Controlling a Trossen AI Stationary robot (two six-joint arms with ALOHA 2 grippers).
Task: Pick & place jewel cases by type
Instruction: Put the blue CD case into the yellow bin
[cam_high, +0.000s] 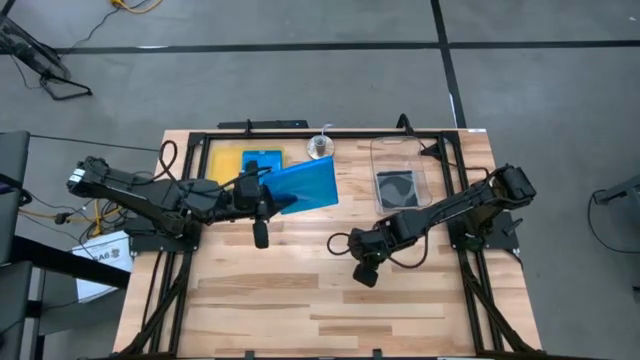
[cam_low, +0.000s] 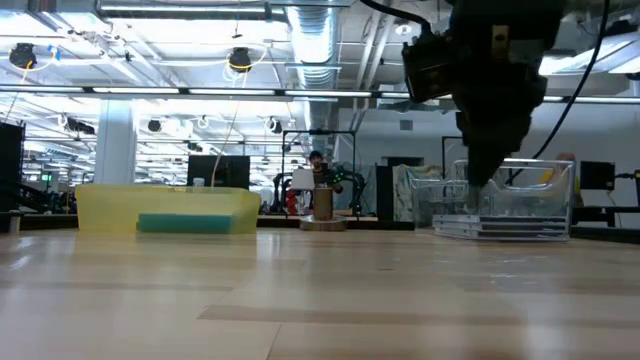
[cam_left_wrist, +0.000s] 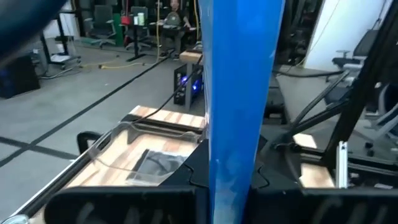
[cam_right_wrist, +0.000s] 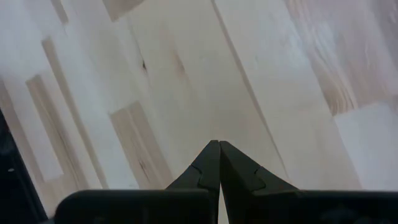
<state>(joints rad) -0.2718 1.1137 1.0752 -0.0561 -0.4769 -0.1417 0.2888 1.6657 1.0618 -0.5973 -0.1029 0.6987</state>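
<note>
- The right gripper (cam_right_wrist: 219, 163) shows its two dark fingers (cam_right_wrist: 200, 174) pressed together, their tips meeting in a point with only a thin seam between them.
- Nothing sits between the fingers.
- Past the tips lies the table (cam_right_wrist: 186, 74), pale wood in long planks joined at staggered ends.
- The planks run slantwise to the line of the fingers.
- A small dark knot (cam_right_wrist: 143, 65) marks the wood ahead of the tips.

Glossy translucent plastic blue jewel case (cam_high: 305, 186); matt pale wood table (cam_high: 300, 300); clear plastic tub (cam_high: 405, 165).
</note>
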